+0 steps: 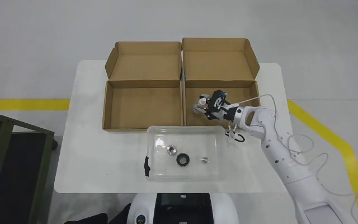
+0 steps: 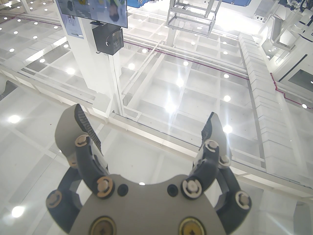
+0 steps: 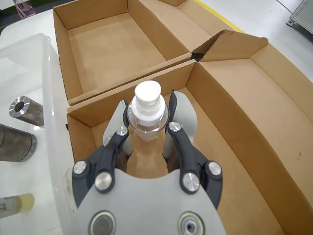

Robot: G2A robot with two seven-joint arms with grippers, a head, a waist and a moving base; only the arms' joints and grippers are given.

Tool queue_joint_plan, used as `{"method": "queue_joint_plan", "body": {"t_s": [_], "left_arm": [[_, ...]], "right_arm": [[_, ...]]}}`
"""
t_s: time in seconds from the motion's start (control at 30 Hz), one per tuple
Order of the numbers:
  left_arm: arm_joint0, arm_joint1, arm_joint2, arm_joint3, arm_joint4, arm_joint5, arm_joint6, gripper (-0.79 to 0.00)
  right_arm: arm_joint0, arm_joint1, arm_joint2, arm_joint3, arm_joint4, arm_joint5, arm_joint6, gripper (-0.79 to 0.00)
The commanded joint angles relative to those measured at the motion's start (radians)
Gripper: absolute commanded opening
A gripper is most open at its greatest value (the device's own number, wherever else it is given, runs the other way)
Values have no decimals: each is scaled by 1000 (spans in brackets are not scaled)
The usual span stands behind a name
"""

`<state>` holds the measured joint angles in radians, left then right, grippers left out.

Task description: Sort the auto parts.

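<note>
right gripper (image 3: 148, 104) clasping bottle (image 3: 148, 93) over box (image 3: 234, 138), clear bin (image 3: 49, 74) beside

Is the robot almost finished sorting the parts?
Not nearly. Done: nothing visible yet; the left box and right box look empty. In hand: the right gripper holds a clear part with a white cap over the right box. To go: three parts in the clear bin.

White right arm (image 1: 279, 157), thin white cable (image 1: 254, 99) looping alongside; right gripper (image 3: 148, 108) shows grey plate, black linkages, silver screws, pale fingers (image 3: 186, 116).
</note>
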<state>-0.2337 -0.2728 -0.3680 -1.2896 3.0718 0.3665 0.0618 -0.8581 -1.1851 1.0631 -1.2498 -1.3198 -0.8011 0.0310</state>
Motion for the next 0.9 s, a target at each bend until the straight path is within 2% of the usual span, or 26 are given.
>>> {"method": "queue_joint_plan", "body": {"t_s": [0.0, 0.07, 0.13, 0.47, 0.63, 0.87], "left_arm": [[0, 0, 0, 0, 0, 0, 0, 0], [0, 0, 0, 0, 0, 0, 0, 0], [0, 0, 0, 0, 0, 0, 0, 0], [0, 0, 0, 0, 0, 0, 0, 0], [0, 0, 0, 0, 0, 0, 0, 0], [0, 0, 0, 0, 0, 0, 0, 0]], "right_arm": [[3, 0, -3, 5, -5, 0, -5, -628], [6, -1, -6, 9, -10, -1, -7, -422], [8, 0, -6, 10, -16, -2, -8, 0], [-4, 12, 44, -71, -10, 20, -33, 0], [-34, 26, 93, -176, -6, 3, -23, 0], [-112, 51, 164, -365, 37, -86, 44, 0]]}}
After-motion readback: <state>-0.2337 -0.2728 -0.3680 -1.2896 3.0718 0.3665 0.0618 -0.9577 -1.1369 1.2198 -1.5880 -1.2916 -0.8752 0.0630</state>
